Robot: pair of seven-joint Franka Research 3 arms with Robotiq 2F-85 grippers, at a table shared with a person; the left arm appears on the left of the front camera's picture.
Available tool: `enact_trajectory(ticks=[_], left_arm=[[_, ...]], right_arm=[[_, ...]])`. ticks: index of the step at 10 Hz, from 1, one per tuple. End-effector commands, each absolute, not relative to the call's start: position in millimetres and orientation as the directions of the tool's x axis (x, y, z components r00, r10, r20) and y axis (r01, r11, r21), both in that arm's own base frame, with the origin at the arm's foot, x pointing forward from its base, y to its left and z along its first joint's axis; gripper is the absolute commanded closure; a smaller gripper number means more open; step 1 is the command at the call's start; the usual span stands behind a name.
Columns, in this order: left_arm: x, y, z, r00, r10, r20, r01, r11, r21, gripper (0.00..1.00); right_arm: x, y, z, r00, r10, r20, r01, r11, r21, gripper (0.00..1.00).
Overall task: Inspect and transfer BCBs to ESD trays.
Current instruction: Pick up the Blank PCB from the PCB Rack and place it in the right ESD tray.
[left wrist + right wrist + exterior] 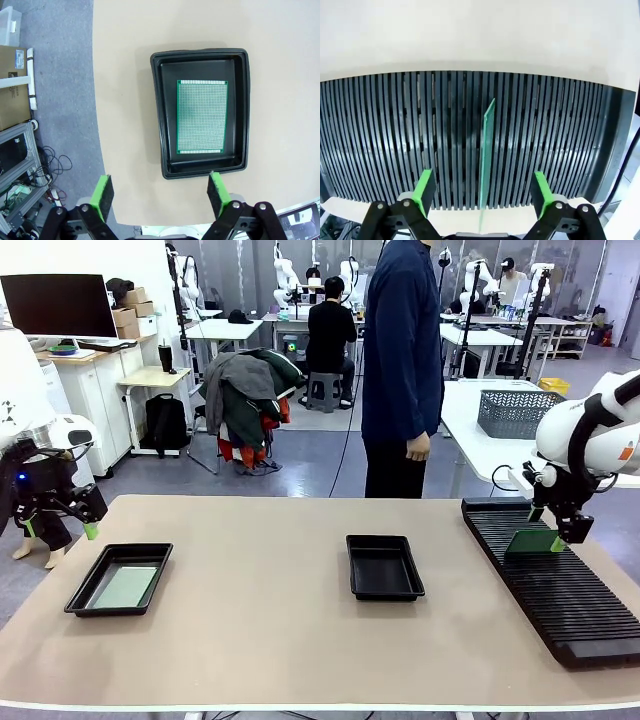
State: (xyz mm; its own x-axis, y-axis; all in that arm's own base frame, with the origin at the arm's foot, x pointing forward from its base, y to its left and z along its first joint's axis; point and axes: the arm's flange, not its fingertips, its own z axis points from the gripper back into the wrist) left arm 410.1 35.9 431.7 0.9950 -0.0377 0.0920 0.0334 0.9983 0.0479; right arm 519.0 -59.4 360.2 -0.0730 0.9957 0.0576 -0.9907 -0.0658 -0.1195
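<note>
One green BCB (124, 586) lies flat in the left ESD tray (88, 583); the left wrist view shows this board (201, 117) inside the tray (161, 115) from above. My left gripper (60, 527) hangs open above the table's left edge, its green pads (103, 195) wide apart and empty. A second ESD tray (384, 567) sits empty at mid-table. Another BCB (533, 541) stands on edge in the black slotted rack (555, 585). My right gripper (555, 524) is open just above it, and the board (487, 160) rises between its spread fingers (426, 186) without touching them.
A person (402, 360) stands at the far side of the table, one hand (418, 447) hanging down. A grey wire basket (515, 412) sits on a table behind the rack. Bare tabletop lies between the two trays.
</note>
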Motion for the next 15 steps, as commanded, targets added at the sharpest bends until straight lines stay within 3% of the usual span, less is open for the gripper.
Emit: enact_trajectory(ticks=[1,7,15], left_arm=[[410.0,36.4,431.3,0.995,-0.047,0.09,0.042,0.998,0.049,0.0],[410.0,36.4,431.3,0.995,-0.047,0.09,0.042,0.998,0.049,0.0],[410.0,36.4,431.3,0.995,-0.047,0.09,0.042,0.998,0.049,0.0]], right_arm=[[524.2,-62.9,359.8,-0.055,0.995,0.082,-0.988,-0.043,-0.147,0.0],[520.6,-59.1,361.3,-0.075,0.995,0.059,-0.99,-0.068,-0.121,0.0],[522.4,-66.5,354.0,-0.046,0.997,0.066,-0.993,-0.039,-0.107,0.33]])
